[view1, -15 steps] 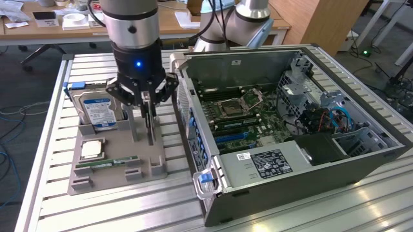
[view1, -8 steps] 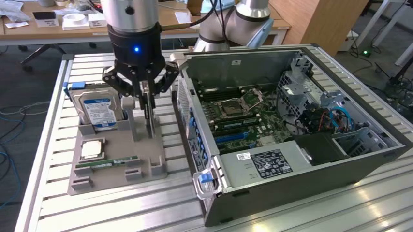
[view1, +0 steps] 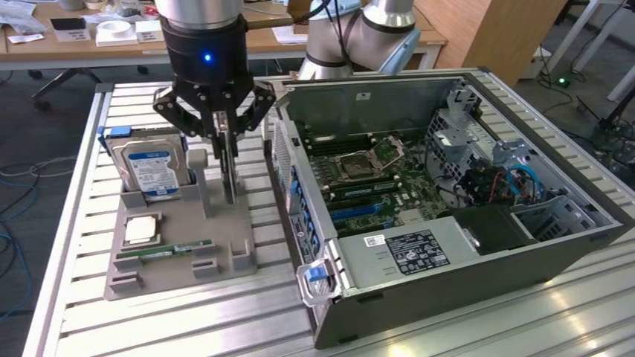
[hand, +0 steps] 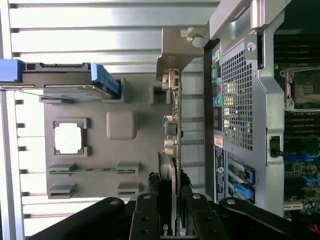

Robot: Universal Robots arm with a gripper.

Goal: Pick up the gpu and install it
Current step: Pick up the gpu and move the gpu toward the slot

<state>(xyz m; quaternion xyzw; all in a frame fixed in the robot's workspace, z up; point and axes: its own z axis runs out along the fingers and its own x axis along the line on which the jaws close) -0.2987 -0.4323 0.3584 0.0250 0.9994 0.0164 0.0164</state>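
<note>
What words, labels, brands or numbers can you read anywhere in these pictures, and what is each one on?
Nothing reads clearly enough to quote.
hard drive label: print too blurred.
black label inside the computer case: white print too small.
white sticker beside it: too small.
gpu: a small green mark near its end, unreadable.

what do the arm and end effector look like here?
Arm: silver-grey tube segments with grey joint housings, black cables alongside. End effector: black cylindrical body with a lit blue light, black linked fingers with round pivot pins.
</note>
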